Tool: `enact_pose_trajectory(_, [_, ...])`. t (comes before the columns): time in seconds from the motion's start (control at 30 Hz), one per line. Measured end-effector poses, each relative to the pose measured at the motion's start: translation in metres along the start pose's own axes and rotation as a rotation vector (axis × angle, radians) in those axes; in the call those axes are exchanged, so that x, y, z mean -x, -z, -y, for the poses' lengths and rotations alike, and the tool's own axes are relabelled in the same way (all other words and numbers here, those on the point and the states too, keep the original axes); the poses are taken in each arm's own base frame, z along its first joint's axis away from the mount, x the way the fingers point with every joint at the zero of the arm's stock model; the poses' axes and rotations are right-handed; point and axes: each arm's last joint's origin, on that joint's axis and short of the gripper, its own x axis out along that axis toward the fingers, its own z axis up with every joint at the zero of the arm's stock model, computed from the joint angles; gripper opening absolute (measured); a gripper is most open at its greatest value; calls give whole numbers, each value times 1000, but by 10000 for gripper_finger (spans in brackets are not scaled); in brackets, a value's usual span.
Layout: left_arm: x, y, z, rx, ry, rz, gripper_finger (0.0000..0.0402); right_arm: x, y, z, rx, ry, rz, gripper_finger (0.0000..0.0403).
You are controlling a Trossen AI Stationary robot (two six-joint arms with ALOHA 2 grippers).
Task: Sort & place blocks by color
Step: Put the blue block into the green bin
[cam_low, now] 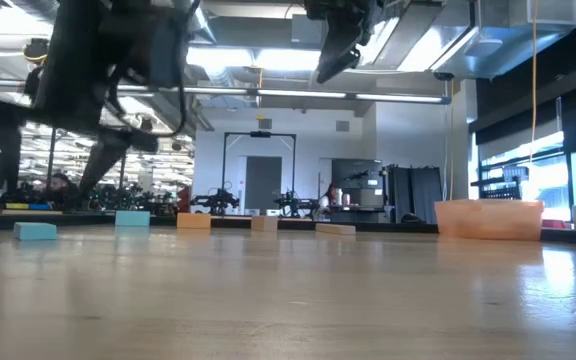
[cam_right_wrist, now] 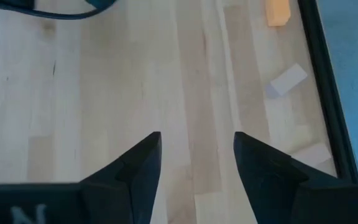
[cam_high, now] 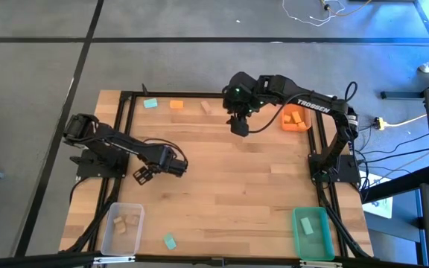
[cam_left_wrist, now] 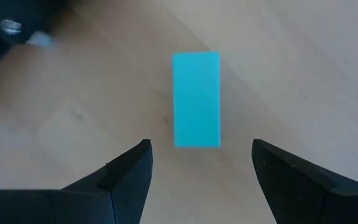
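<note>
Blocks lay scattered on the counter point(cam_high: 222, 164): teal block point(cam_high: 150, 103), orange block point(cam_high: 176, 105) and wood block point(cam_high: 206, 107) along the 12 o'clock edge, another teal one point(cam_high: 170, 241) at 6 o'clock. Left hand point(cam_high: 141, 176) hovered open and empty at 9 o'clock; right hand point(cam_high: 238, 127) open, empty, near 12 o'clock beside the orange bin point(cam_high: 295, 119).

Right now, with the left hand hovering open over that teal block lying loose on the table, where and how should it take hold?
Probably straight down from above, closing on the teal block's two long sides at mid-length. It lies flat on the bare table with nothing beside it, and its narrow width runs across the gap of the open left hand, so the fingers need no turning.
</note>
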Motion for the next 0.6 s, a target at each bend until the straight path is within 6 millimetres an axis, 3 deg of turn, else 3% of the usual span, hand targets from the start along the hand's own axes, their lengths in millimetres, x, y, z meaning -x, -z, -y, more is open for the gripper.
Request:
enact_pose_trajectory(0.23, [-38, -8, -3, 35, 8, -11, 263, 0, 0, -1, 4, -3, 0, 201])
enact_pose_trajectory(0.47, [-44, -13, -2, 47, 2, -12, 263, 0, 0, -1, 1, -3, 3, 201])
enact_pose_trajectory(0.6, [-44, -14, -3, -71, 24, 9, 263, 0, -3, 0, 3, 1, 26, 201])
